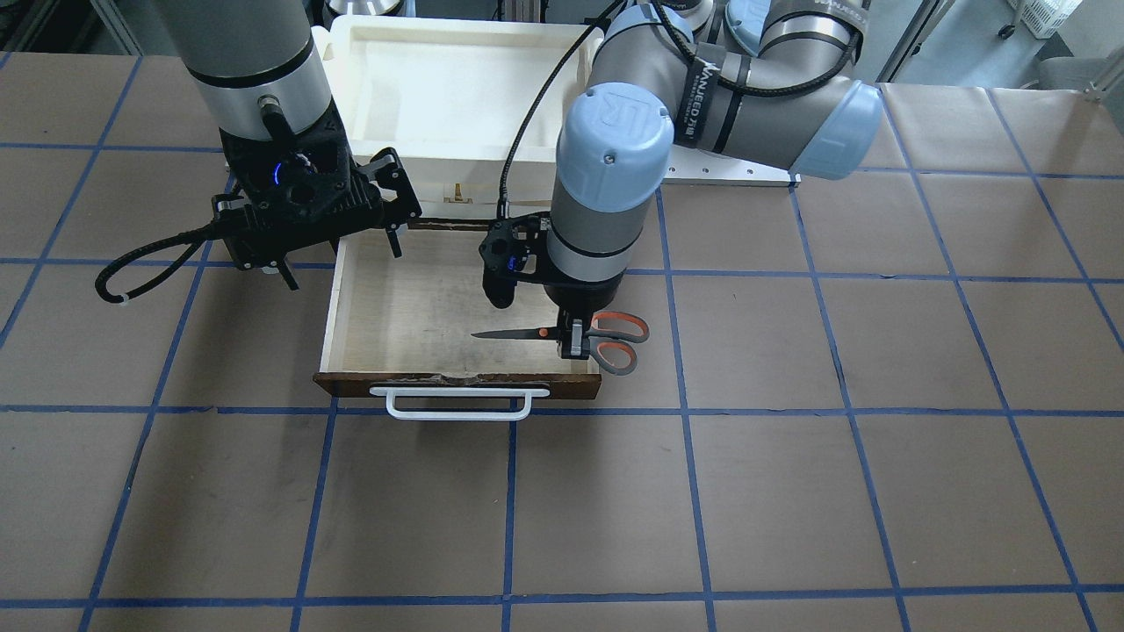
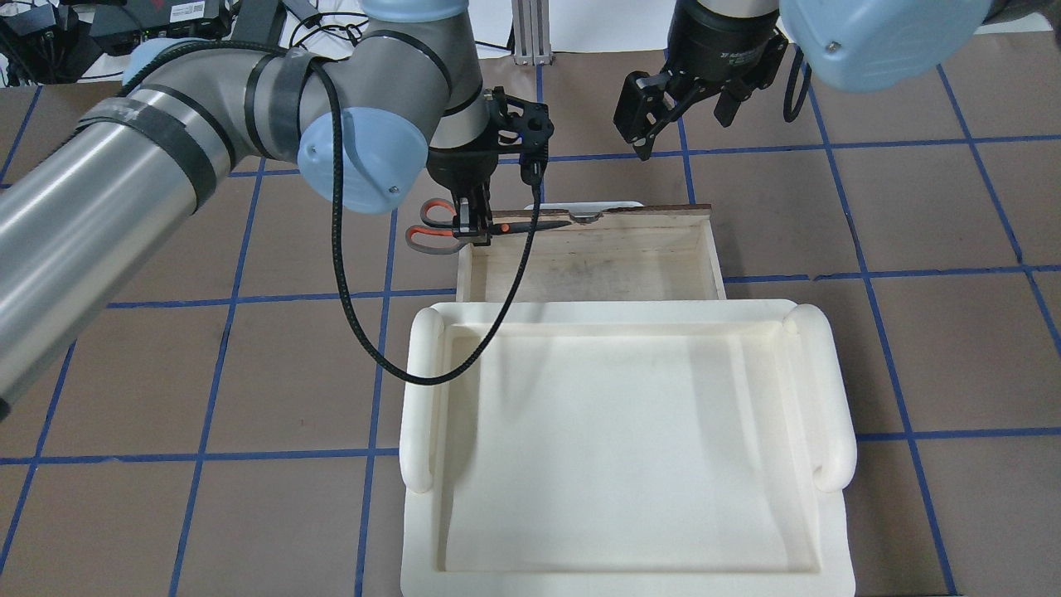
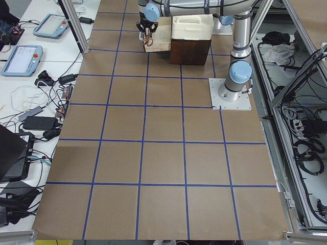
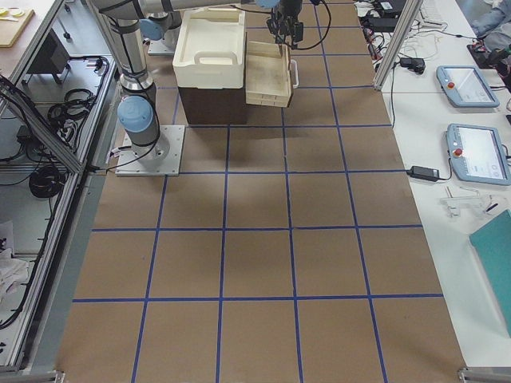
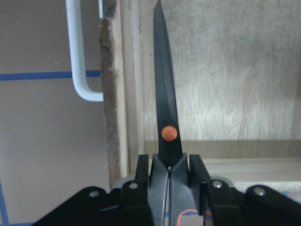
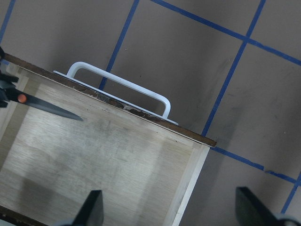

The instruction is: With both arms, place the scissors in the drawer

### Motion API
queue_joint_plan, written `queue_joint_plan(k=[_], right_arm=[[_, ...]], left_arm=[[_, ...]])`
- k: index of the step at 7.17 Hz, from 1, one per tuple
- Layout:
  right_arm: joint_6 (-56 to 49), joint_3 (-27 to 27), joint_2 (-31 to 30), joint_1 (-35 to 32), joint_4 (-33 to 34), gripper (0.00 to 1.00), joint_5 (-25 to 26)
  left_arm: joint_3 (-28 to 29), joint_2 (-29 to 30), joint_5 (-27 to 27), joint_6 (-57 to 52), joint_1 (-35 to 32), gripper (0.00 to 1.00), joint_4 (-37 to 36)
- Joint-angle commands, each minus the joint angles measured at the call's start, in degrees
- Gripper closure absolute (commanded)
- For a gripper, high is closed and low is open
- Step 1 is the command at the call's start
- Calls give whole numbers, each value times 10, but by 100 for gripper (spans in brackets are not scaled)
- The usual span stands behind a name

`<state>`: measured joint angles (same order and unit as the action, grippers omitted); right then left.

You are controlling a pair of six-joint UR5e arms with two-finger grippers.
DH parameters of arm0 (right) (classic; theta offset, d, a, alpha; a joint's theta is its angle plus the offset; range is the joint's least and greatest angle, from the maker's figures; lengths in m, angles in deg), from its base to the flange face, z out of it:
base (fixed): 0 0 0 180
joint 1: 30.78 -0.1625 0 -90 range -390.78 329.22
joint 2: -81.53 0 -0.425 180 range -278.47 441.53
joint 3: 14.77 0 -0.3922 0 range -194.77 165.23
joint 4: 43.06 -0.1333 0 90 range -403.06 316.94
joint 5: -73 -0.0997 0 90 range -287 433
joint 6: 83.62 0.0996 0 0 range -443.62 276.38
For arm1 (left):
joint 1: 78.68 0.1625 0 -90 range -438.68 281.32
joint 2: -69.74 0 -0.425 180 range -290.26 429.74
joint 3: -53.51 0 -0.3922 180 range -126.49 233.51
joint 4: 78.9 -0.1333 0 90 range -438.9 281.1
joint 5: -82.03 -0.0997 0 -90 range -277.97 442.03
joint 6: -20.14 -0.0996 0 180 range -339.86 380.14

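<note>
My left gripper (image 1: 575, 341) is shut on the scissors (image 1: 617, 342) near their orange pivot. It holds them level over the open drawer's (image 1: 413, 303) side wall. The dark blades (image 2: 530, 224) point in over the pale interior, and the grey-and-orange handles (image 2: 433, 226) stick out beyond the wall. The left wrist view shows the blades (image 5: 164, 94) running along the inside of the drawer's front, near the white bar handle (image 5: 77, 56). My right gripper (image 1: 341, 256) is open and empty, above the drawer's opposite front corner (image 6: 202, 146). The blade tips also show in the right wrist view (image 6: 47, 106).
A cream-white plastic tray (image 2: 423, 390) sits on the dark cabinet behind the pulled-out drawer, towards the robot. The left arm's black cable (image 2: 348, 274) loops over the tray's corner. The brown table carries a grid of blue tape (image 1: 685, 439).
</note>
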<state>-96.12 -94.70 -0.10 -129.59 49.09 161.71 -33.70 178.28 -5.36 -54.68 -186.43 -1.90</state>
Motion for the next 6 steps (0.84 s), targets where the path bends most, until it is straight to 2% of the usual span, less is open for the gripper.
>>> queue_joint_plan(k=[1,2,6], right_arm=[[68,-6,-4,0,-2,0,-1],[68,-6,-5,2,-4,0,1],[70,-7,-20,15,-6,0,8]], left_arm=[[-12,-1,9,9,-25,100,-3],[-12,-3,24,9,-29,100,-4],[-13,2,26,70,-57,100,-8]])
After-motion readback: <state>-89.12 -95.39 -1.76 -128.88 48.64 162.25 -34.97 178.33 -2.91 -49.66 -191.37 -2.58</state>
